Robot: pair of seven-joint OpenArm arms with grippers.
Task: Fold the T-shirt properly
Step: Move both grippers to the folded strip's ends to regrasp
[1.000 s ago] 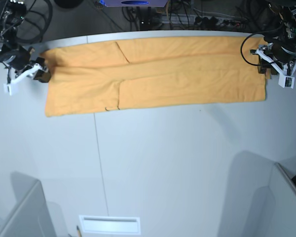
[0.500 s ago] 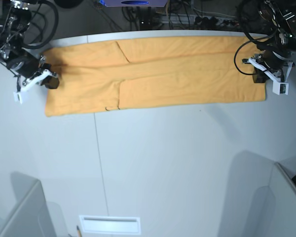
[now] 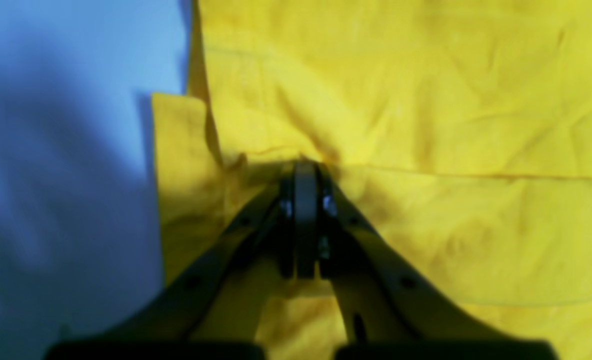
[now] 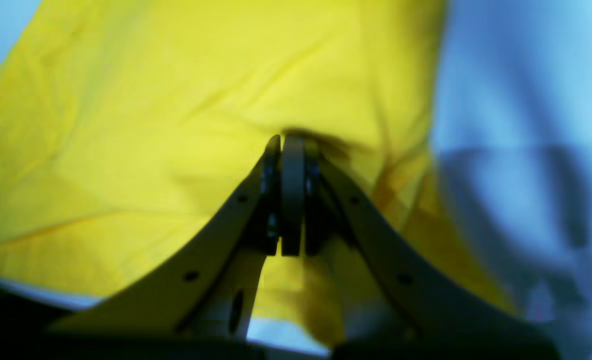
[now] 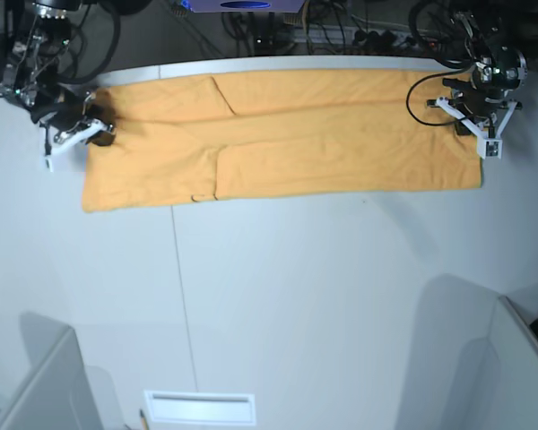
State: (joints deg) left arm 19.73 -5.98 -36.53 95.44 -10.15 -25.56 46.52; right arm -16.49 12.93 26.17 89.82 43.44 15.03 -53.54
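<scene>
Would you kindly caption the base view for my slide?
Both grippers, left and right, shut on opposite ends of the half-folded T-shirt.

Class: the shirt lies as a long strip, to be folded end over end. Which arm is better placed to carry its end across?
Neither clearly. The left gripper and right gripper are each shut on an end of the T-shirt, symmetrically placed.

Base overhead, far; wrist views close, along jaws; all share T-shirt (image 5: 287, 134).
</scene>
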